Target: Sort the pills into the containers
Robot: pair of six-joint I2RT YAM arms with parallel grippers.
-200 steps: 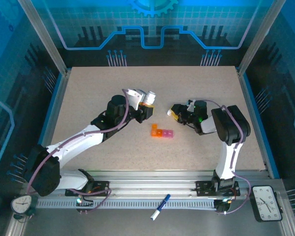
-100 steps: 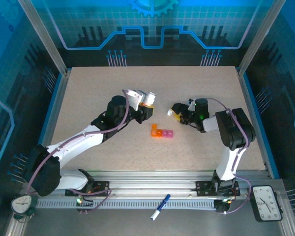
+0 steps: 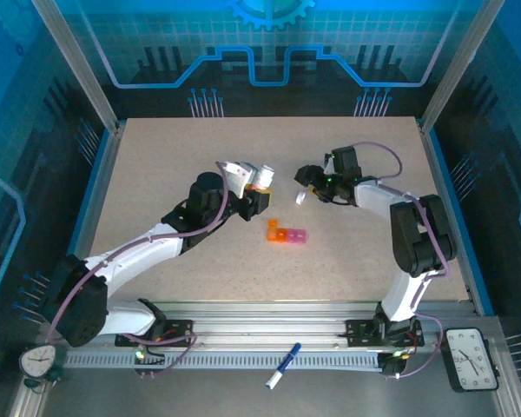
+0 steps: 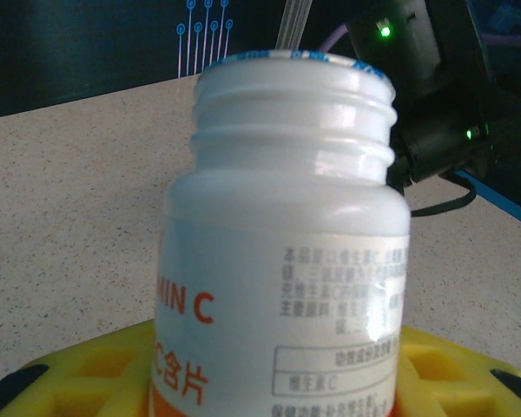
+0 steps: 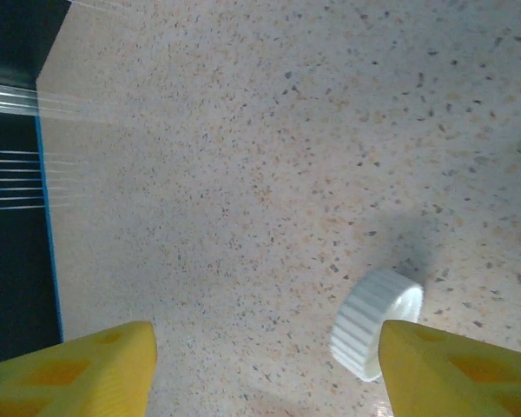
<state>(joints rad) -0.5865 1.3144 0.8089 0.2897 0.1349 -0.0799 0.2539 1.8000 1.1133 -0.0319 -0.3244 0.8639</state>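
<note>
Cut off at the frame bottom, the uncapped white plastic bottle [image 4: 286, 261] sat clamped in the left gripper [image 3: 257, 189]. The right gripper [image 5: 265, 365] — fingers spread, empty — had swung toward the upper frame, leaving the ribbed white cap [image 5: 378, 323] on the speckled table [image 3: 174, 156], partly behind one finger. The orange-and-pink strip of translucent plastic containers [image 3: 285, 233] lay at centre frame.

White bottle [image 4: 286, 243], orange lettering, sits in the left claw's [image 4: 278, 382] yellow fingers [image 4: 78, 373]. Ribbed white cap [image 5: 378, 324] lies by the right claw [image 5: 265, 365]; table's [image 5: 243, 156] speckled beige.
</note>
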